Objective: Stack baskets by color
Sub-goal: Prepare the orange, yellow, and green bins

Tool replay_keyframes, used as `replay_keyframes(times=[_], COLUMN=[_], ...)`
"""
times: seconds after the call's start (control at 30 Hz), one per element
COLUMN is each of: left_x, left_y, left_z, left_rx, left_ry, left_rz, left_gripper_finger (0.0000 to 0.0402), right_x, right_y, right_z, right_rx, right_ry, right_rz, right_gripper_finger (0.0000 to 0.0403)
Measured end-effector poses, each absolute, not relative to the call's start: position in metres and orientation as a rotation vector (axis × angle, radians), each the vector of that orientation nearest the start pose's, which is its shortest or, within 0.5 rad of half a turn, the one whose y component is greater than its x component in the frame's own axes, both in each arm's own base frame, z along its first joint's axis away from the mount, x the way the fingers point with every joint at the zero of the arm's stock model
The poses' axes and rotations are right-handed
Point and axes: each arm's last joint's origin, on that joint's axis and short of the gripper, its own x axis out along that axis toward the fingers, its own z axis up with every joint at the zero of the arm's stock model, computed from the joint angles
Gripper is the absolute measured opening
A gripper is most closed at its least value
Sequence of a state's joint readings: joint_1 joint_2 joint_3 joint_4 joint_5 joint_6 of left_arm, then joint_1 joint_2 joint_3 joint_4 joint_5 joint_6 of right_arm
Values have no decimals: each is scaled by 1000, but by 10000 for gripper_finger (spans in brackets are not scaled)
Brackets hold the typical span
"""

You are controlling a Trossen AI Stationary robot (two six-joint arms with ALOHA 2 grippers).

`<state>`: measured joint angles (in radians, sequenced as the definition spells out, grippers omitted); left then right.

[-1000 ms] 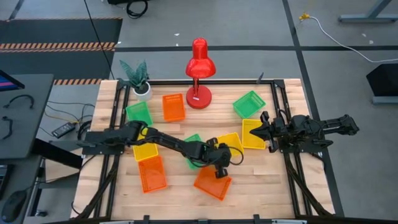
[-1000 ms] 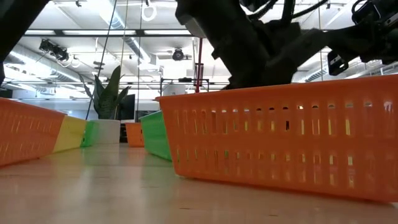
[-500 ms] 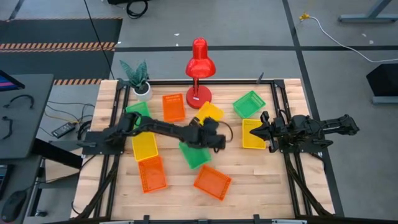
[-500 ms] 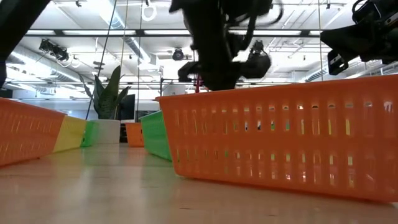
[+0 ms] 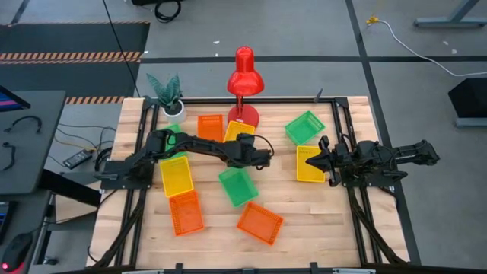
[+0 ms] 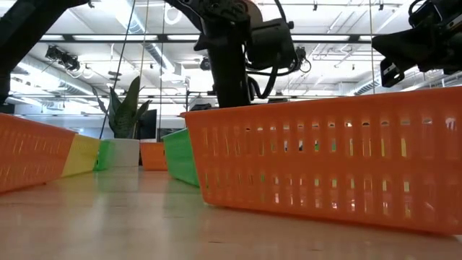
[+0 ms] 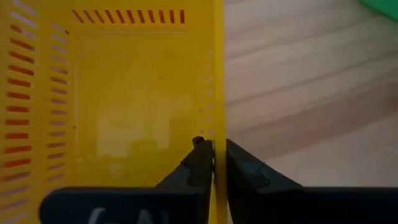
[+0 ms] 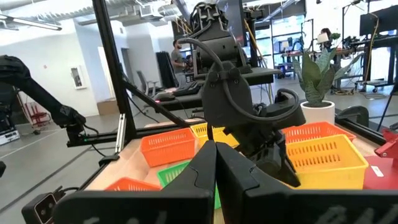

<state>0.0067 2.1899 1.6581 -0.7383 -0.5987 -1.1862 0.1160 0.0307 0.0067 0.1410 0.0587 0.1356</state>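
My left gripper is shut on a yellow basket at the far middle of the table. That basket sits right beside an orange basket and near the red lamp's base. Whether its bottom rests on the table I cannot tell. Other baskets lie loose on their bottoms: yellow, orange, green, orange, green, yellow. One more green basket shows partly behind my left arm. My right gripper waits shut at the right. My left gripper pinches one long side wall of the yellow basket, one finger inside the basket and the other outside. The fingers slant down onto the wall's top edge. The basket sits level with its open side up.
A potted plant stands at the far left corner and the red desk lamp at the far middle. Black rails run along the table's left and right sides. Bare wood shows along the near edge and between the middle baskets.
My left gripper has carried the yellow basket from the table's middle toward the far edge and a little left, rolling its wrist on the way. The basket has turned and is now beside the orange basket. The green basket at the middle is uncovered.
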Motion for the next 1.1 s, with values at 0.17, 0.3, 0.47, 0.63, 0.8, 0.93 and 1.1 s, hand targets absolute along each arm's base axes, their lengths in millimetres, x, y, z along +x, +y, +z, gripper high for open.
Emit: replay_keyframes(times=[0.17,0.3,0.47,0.63,0.8,0.93,1.1], left_x=[440,435,421,386,358,349,343], left_y=[20,18,9,-7,-7,10,41], left_z=[161,177,215,247,238,211,190], left_rx=[-620,-580,-480,-179,154,259,308], left_ry=[771,810,922,1207,1559,1665,1684], left_rz=[1117,1059,873,653,469,389,425], left_gripper_finger=[60,99,153,174,164,154,145], right_x=[98,98,98,98,98,98,98], right_y=[10,10,10,10,10,10,10], right_z=[177,177,177,177,177,177,177], right_rx=[146,146,146,146,146,146,146], right_ry=[-112,-112,-112,-113,-112,-112,-112], right_rz=[65,65,65,65,65,65,65], right_gripper_finger=[12,12,12,12,12,12,12])
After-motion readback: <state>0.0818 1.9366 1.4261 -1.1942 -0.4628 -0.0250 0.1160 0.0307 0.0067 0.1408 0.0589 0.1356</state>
